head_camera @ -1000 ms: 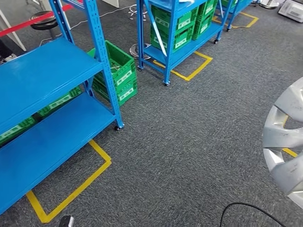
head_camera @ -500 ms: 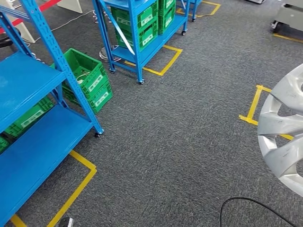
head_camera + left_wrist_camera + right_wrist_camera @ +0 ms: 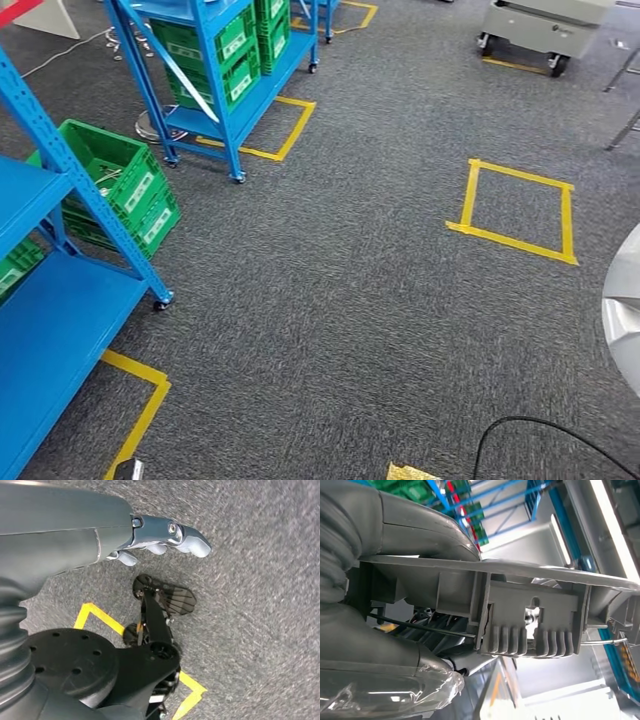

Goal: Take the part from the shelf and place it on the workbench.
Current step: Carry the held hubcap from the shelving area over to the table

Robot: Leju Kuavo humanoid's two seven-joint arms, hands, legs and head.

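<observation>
Turning right has swung the blue shelf (image 3: 45, 330) leftward; the right hand (image 3: 395, 645) clamps the wheel cover (image 3: 531, 615) for carrying, the left hand (image 3: 166, 535) hangs loosely apart.

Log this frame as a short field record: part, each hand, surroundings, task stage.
part: silver wheel cover, at the head view's right edge; its ribbed grey back is close against the right wrist camera
right hand: holds the part, grey thumb over its rim
left hand: holds nothing, hangs above the carpet
surroundings: blue shelves, green crates, yellow floor square, grey cart
stage: part off the shelf, not yet placed
</observation>
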